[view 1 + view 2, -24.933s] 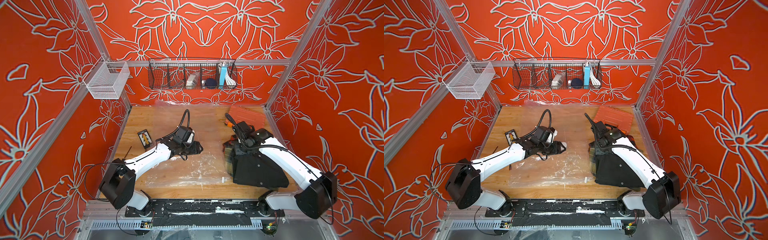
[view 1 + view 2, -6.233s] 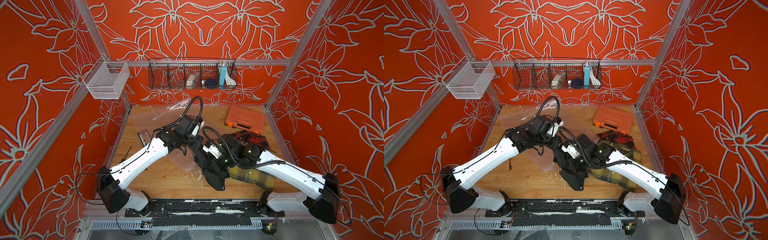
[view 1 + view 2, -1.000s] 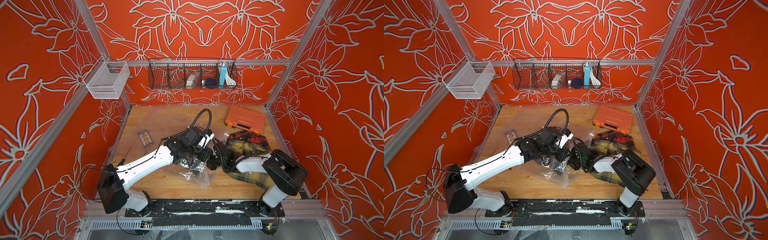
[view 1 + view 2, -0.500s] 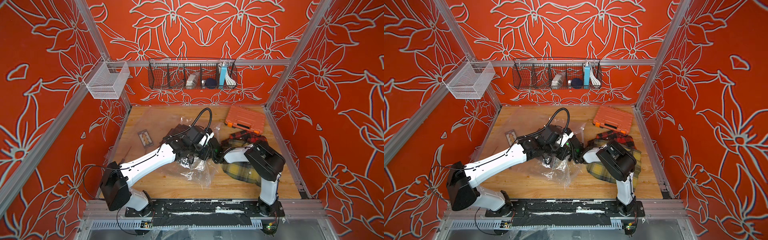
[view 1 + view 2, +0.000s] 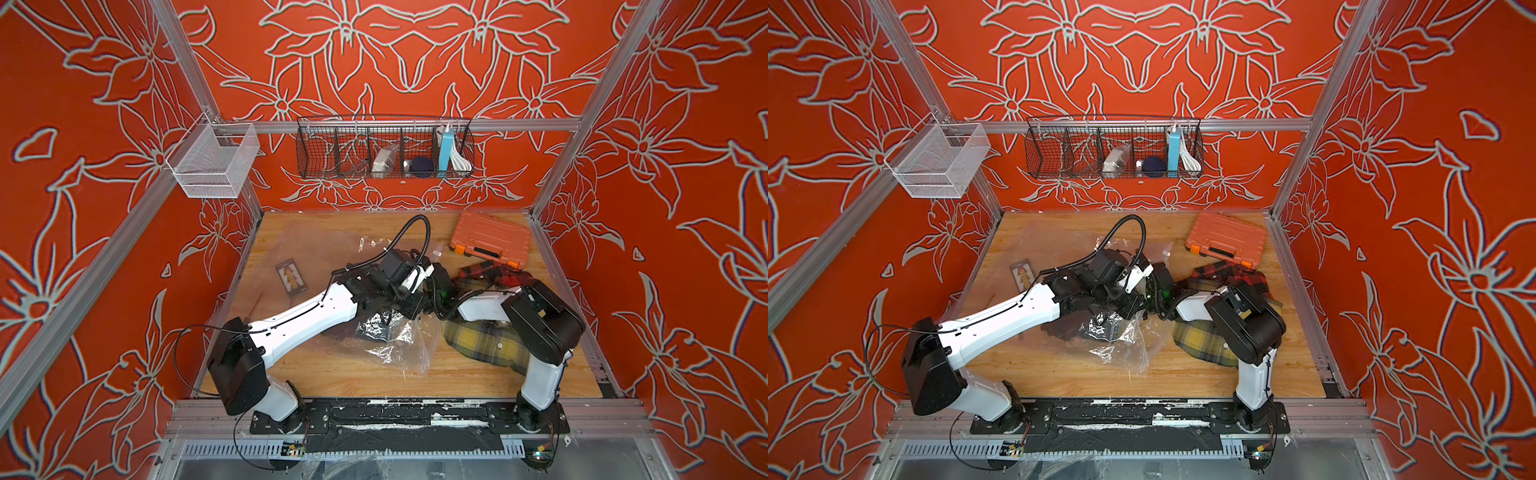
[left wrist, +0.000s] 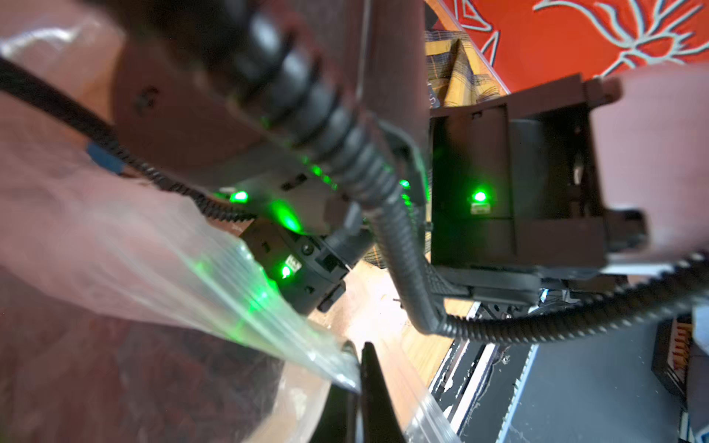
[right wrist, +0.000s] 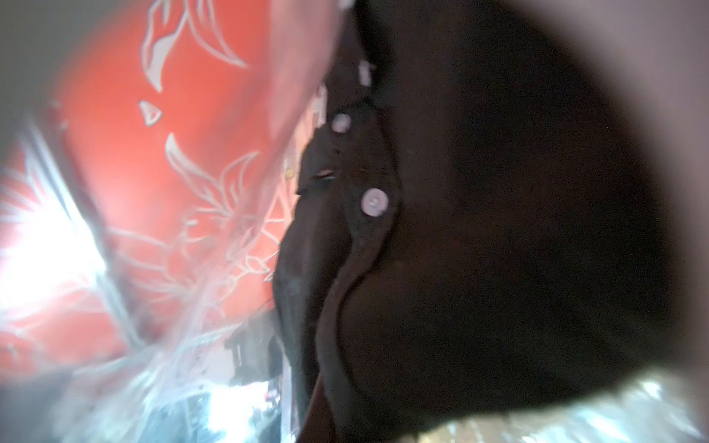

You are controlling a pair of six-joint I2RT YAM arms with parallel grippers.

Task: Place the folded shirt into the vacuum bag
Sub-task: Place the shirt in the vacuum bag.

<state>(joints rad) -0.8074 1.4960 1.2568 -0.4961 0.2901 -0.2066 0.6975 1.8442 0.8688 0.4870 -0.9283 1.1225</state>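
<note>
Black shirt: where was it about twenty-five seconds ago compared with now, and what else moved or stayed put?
The black shirt went from on top of the plaid shirts on the right, carried by the right arm, into the vacuum bag at mid-table. The bag, flat before, is now bunched up, its zip edge pinched in the left claw. The orange case and the card stayed put.

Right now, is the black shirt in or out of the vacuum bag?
In, at least mostly: the black shirt shows through the crinkled vacuum bag in both top views.
</note>
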